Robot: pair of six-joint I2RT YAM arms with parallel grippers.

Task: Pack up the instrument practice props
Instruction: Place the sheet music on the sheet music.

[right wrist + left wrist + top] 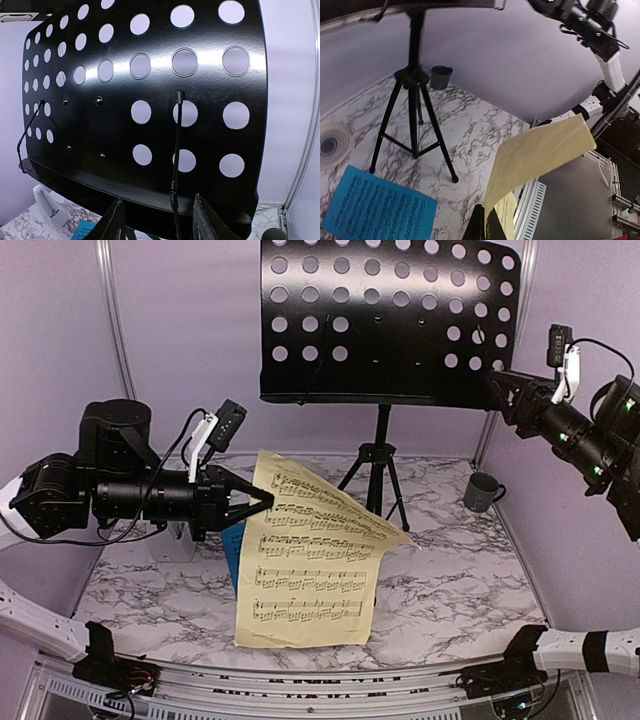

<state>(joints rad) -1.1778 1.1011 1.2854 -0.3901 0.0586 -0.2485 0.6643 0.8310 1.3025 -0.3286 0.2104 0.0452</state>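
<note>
The black hole-punched music stand (390, 320) stands on tripod legs (380, 475) at the back. My left gripper (265, 502) is shut on the left edge of a yellow sheet-music page (310, 555), which hangs lifted and curling over the table. In the left wrist view that yellow page (540, 150) bends away from the closed fingertips (479, 227). A blue page (375, 210) lies flat on the table. My right gripper (500, 390) is open at the stand's right edge. In the right wrist view its fingers (112, 222) frame the stand's lower lip (150, 195). The white metronome (50, 207) sits below.
A dark mug (483, 490) stands at the back right near the wall. A thin wire page-holder (175, 165) hangs down the stand's face. A pale round disc (330, 145) lies at the left. The metal frame rail (320, 680) runs along the table's near edge.
</note>
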